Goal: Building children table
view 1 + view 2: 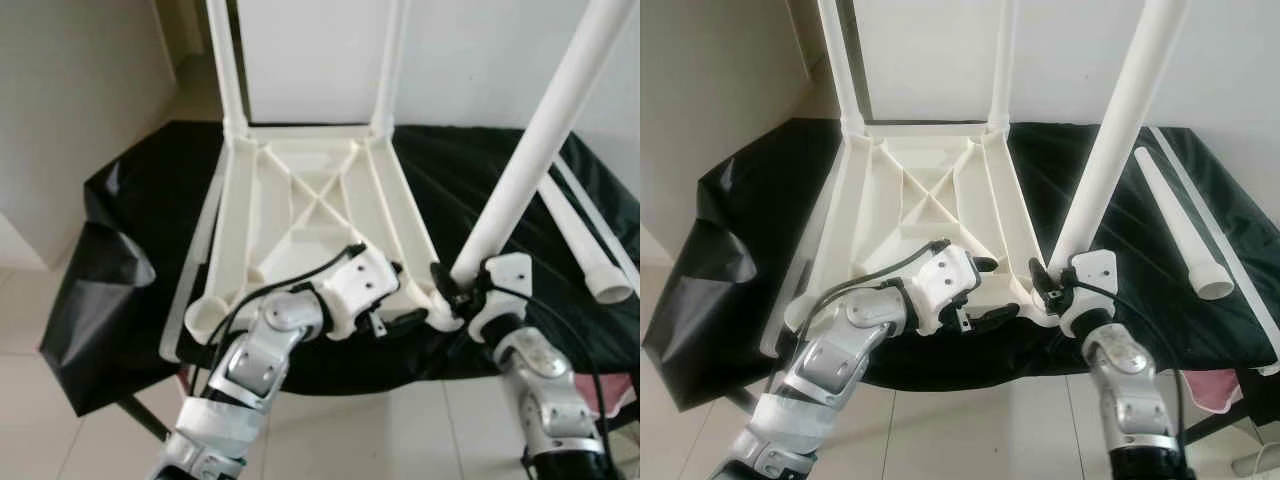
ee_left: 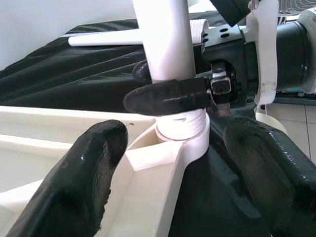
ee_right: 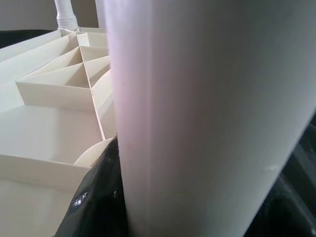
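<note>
Right claw (image 1: 1048,285): pinched on the base of a long, smooth white plastic tube leg (image 1: 1118,128), threaded end seated at the near right corner socket, leg leaning slightly right, judged mid-fitting.

Left claw (image 1: 985,315): spread, bracketing the same corner of the ribbed cream plastic underside of the upturned children table (image 1: 920,205), gripping nothing; soft black padded fingers (image 2: 79,182) either side of the moulded socket.

Near left corner socket (image 1: 205,318): round, hollow, unfilled.

Spare white tube leg (image 1: 1185,225): lying flat to the right on the crumpled glossy black cloth (image 1: 750,210) that covers the tabletop, open end toward the robot.

Far corners: two white legs (image 1: 837,60) upright in their sockets.

Progress, as judged: two of four legs done, third under way, fourth still to fit, then turning upright.

Table underside: rigid, matt, diagonal cross ribs, raised rim.
</note>
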